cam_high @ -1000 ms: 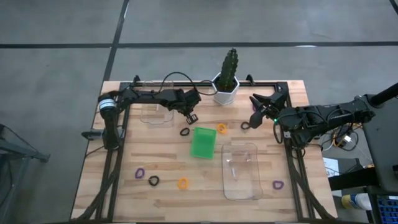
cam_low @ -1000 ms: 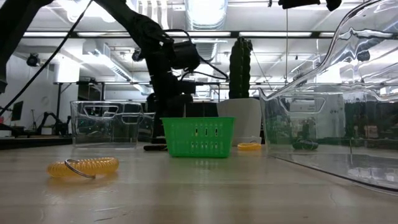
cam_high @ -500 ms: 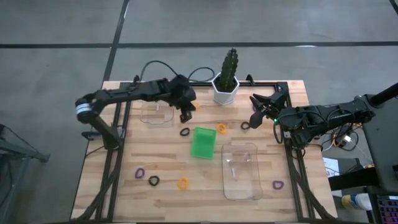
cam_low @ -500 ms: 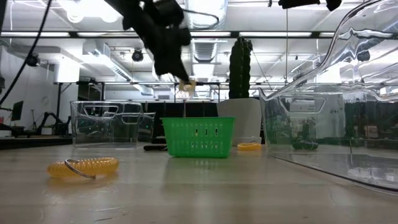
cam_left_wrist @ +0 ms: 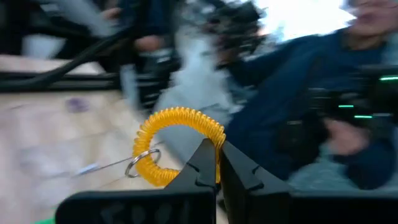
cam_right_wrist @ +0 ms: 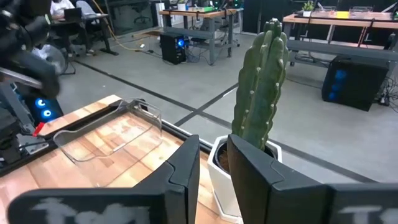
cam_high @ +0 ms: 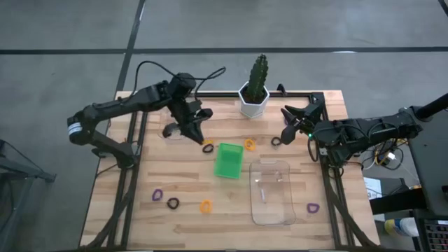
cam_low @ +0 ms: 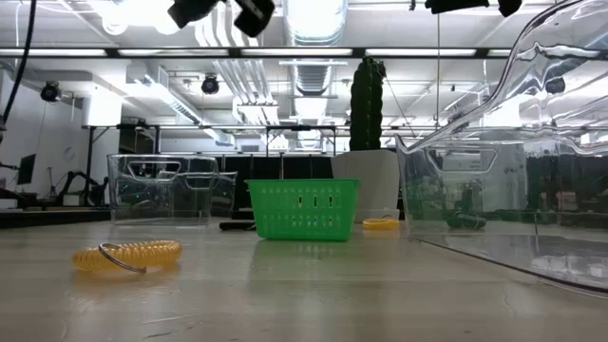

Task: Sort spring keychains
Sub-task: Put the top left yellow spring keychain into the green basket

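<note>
One orange spring keychain [cam_left_wrist: 177, 144] is pinched in the left tool [cam_left_wrist: 214, 163], its loop standing on edge above the closed fingertips, metal ring hanging at its lower side. That tool [cam_high: 192, 120] hovers near the clear bin at the surface's [cam_high: 182, 182] far left. Other keychains lie flat around the green bin [cam_high: 228, 159]. The right tool [cam_high: 287, 126] waits, partly apart, near the cactus [cam_high: 257, 75].

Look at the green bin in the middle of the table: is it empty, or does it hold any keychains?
Empty, as far as shown. From above, the green bin shows only its green floor; the keychains lie outside on the table.
</note>
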`<state>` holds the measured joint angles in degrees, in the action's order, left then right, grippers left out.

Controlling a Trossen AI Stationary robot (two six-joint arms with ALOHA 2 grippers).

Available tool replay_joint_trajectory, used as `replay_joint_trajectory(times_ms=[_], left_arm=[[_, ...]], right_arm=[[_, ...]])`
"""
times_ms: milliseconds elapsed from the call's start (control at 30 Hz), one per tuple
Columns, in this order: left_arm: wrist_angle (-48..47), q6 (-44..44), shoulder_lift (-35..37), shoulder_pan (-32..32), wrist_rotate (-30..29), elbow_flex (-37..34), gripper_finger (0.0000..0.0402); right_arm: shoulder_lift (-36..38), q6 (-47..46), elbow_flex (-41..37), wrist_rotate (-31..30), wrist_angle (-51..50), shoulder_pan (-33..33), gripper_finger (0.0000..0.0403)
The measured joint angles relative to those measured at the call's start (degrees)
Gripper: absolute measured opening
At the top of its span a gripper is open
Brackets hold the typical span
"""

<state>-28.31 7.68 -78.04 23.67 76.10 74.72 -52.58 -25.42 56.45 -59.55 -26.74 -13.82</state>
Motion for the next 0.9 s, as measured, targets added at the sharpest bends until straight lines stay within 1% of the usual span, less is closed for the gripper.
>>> replay_joint_trajectory(times_ms=[33, 100, 233, 267, 300, 333, 400, 467, 500, 533, 600, 700, 900], left_arm=[[1.3, -0.91, 0.06, -0.18, 1.74, 0.0, 0.0005], [3.01, -2.15, 0.24, -0.64, 2.86, 0.0, 0.0005], [4.32, -3.07, 0.27, -1.46, 2.59, 0.0, 0.0005], [4.32, -3.31, 0.27, -1.61, 1.22, 0.0, 0.0005], [4.34, -4.19, 0.27, -1.85, -1.25, 0.0, 0.0005], [4.32, -5.48, 0.27, -2.12, -4.99, 0.0, 0.0005], [3.84, -8.21, 0.23, -3.1, -15.41, 0.0, 0.0005], [2.24, -8.91, -0.12, -4.49, -26.15, -0.02, 0.0005], [1.61, -8.92, -0.36, -5.32, -30.58, -0.02, 0.0005], [1.03, -9.26, -0.78, -6.04, -34.34, -0.02, 0.0005], [0.7, -9.77, -2.19, -7.9, -39.72, -0.02, 0.0005], [0.73, -9.81, -5.33, -10.22, -43.94, -0.02, 0.0005], [0.73, -11.24, -13.19, -11.79, -45.65, -0.05, 0.0005]], right_arm=[[0.0, -0.08, 0.0, 0.0, 0.0, 0.0, 0.0073], [0.0, -0.08, 0.0, 0.0, 0.0, 0.0, 0.0071], [0.0, -0.1, 0.0, 0.0, 0.0, -0.01, 0.0068], [0.0, -0.1, 0.0, 0.0, 0.0, -0.01, 0.0069], [0.0, -0.1, 0.0, 0.0, 0.0, 0.0, 0.0069], [0.0, -0.08, 0.0, 0.0, 0.0, -0.01, 0.007], [0.0, 0.02, 0.0, 0.0, 0.0, -0.02, 0.0073], [0.0, 0.07, 0.0, 0.0, 0.0, 0.0, 0.0076], [0.0, 0.08, 0.0, 0.0, 0.0, 0.0, 0.0078], [0.0, 0.08, 0.0, 0.0, 0.0, -0.02, 0.0079], [0.0, 0.08, 0.0, -0.02, 0.02, 0.0, 0.0082], [0.0, 0.08, 0.0, -0.02, 0.02, 0.0, 0.0084], [0.0, -0.08, 0.0, -0.02, 0.0, -0.01, 0.008]])
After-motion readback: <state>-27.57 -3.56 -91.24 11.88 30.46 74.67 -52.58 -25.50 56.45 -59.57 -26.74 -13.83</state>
